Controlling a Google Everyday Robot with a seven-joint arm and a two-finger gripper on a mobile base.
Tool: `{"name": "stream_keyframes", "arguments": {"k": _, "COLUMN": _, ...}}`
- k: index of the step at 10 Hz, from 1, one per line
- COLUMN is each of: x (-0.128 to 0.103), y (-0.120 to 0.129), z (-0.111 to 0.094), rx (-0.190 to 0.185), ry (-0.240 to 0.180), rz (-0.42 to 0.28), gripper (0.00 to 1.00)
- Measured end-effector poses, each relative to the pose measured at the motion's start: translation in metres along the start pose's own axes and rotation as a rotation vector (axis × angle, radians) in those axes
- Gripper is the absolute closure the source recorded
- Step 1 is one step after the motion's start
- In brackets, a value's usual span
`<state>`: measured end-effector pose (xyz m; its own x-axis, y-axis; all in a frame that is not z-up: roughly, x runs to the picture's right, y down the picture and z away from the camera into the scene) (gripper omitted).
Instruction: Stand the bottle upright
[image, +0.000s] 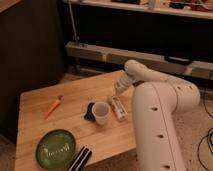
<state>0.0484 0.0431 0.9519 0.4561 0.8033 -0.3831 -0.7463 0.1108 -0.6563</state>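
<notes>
The counter (35, 117) is pale wooden planking in a dim room. The bottle (119, 108) lies flat at centre frame: slim, whitish, translucent plastic. It is just right of the white open cup (101, 113). My hand (116, 94) sits at the bottle's upper end, probably placed for a grasp to tip it upright. I cannot tell whether the hand is open or closed. Further left are the tapered orange carrot (54, 105) and the round green plate (55, 148).

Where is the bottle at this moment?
In the camera view the bottle lies flat on the wooden table, just right of the white cup as pictured. The gripper hangs directly over its far end.
</notes>
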Motion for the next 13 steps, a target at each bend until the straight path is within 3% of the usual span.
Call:
{"name": "stream_keyframes", "arguments": {"k": 6, "x": -0.005, "y": 0.003, "z": 0.003, "rx": 0.066, "ry": 0.021, "rz": -0.033, "gripper": 0.66}}
{"name": "stream_keyframes", "arguments": {"k": 9, "x": -0.007, "y": 0.01, "z": 0.003, "rx": 0.086, "ry": 0.032, "rz": -0.071, "gripper": 0.42}}
{"name": "stream_keyframes", "arguments": {"k": 13, "x": -0.009, "y": 0.012, "z": 0.003, "rx": 0.115, "ry": 0.041, "rz": -0.106, "gripper": 0.39}}
